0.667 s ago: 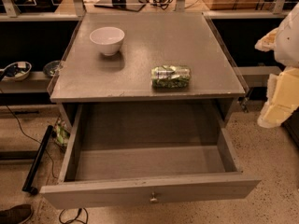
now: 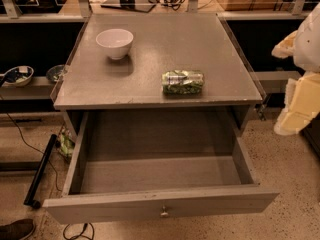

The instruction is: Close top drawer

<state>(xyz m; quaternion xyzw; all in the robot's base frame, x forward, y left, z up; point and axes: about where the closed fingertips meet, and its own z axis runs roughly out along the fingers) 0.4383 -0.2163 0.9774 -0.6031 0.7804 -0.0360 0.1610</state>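
The top drawer [image 2: 150, 205] is nearest us, pulled far out of the grey table [image 2: 210, 49], its long front panel low in view with the small round knob [image 2: 164, 214] at its centre. We see nothing lying in the drawer box, so we judge nothing would block it sliding home. It stands fully open, so the closing has not yet begun.

To the right, beside the drawer's right wall but apart from it, hangs the cream-coloured gripper [image 2: 299, 101], well above the table top. It touches nothing, and it is spread wide. Our guess is that it waits off to the side so it can swing round to the front panel and push.

Farther back, a green packet [image 2: 183, 82] lies on the tabletop near the front edge, and a white bowl [image 2: 115, 43] sits upright toward the back left; both are clear of the drawer's path.

Against the earlier picture we find no visible change: drawer, gripper, packet and bowl all sit where they were.
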